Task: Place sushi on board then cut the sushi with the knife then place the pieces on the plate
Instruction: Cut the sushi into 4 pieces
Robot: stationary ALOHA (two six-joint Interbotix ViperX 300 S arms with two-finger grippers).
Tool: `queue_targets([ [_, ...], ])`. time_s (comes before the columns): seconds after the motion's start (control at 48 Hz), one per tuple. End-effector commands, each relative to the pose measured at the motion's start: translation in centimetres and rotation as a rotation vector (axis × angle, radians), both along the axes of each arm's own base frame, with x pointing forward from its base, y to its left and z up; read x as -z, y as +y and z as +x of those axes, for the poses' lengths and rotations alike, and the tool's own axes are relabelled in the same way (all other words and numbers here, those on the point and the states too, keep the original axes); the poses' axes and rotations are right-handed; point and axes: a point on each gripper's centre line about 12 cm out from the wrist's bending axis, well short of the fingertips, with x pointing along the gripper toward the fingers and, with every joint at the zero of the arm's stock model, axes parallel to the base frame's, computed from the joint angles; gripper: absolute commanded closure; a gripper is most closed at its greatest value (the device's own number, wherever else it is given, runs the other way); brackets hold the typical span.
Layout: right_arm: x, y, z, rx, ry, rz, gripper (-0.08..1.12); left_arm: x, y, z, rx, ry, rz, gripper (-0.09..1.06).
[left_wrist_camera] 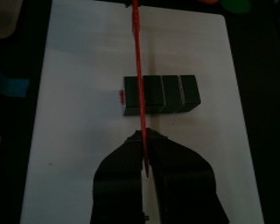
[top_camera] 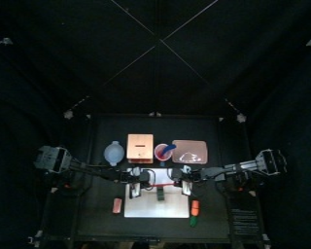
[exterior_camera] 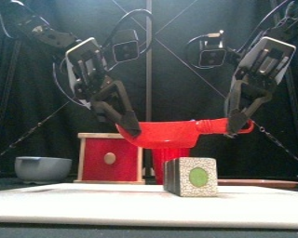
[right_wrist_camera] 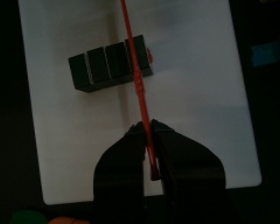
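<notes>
The left gripper [left_wrist_camera: 143, 144] and right gripper [right_wrist_camera: 143, 133] clamp opposite ends of the red knife [left_wrist_camera: 136, 52], so uneven descent could twist it and topple the sushi roll [left_wrist_camera: 166, 94].

Black back curtain [top_camera: 155, 58]; black table [top_camera: 100, 229]; dim booth.
</notes>
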Motion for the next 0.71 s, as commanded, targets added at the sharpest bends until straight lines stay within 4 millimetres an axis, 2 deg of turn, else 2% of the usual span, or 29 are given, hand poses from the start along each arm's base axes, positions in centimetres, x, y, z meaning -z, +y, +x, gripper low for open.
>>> queue_targets([
  [0.021, -0.7, 0.0, 0.4, 0.004, -0.014, 0.005, 0.66, -1.3, -0.8, 0.9, 0.010, -0.043, -0.015, 0.59],
  [0.708, 0.8, 0.1, -0.2, 0.008, 0.048, 0.011, 0.66, -0.1, -1.4, 1.8, 0.020, -0.018, -0.011, 0.59],
])
